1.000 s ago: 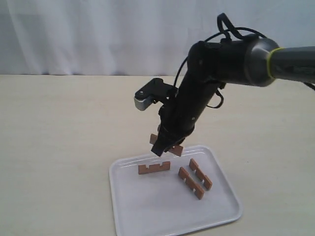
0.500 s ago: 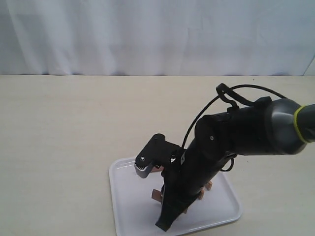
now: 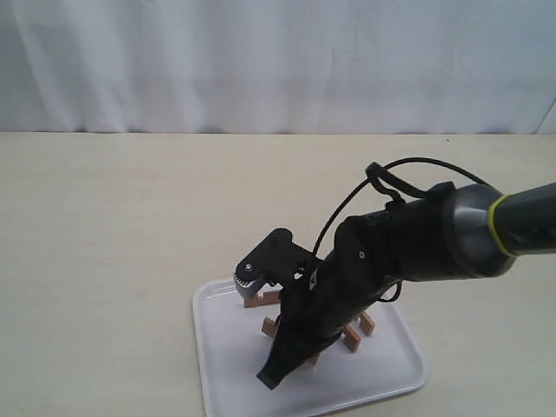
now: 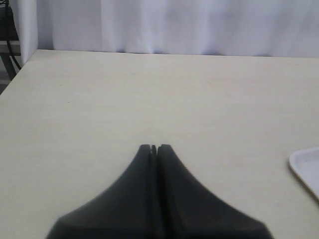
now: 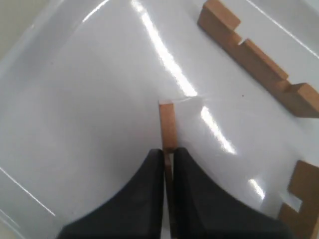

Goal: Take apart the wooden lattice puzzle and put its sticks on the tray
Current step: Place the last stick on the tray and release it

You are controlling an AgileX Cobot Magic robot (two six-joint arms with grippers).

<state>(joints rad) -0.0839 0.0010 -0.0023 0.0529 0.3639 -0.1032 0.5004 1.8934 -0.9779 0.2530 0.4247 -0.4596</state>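
My right gripper (image 3: 269, 378) hangs low over the near part of the white tray (image 3: 224, 347), shut on one reddish-brown stick (image 3: 270, 327). The right wrist view shows this stick (image 5: 167, 124) edge-on, clamped between the black fingers (image 5: 149, 169) of the right gripper (image 5: 168, 150), its end poking past them over the tray floor (image 5: 89, 99). Three more notched sticks lie on the tray, one (image 3: 261, 300) at the far side and two (image 3: 352, 337) to the right. No assembled lattice puzzle is in view. My left gripper (image 4: 155, 146) is shut and empty over bare table.
The right arm's dark body (image 3: 408, 243) and its cable loop over the tray's right half. The held stick's end shows just beyond the fingers in the right wrist view. A corner of the tray (image 4: 306, 167) shows in the left wrist view. A white curtain backs the beige table (image 3: 104, 226).
The right gripper has carried its stick from above the tray's far edge down to the tray's near part. The arm now covers the two sticks on the right.
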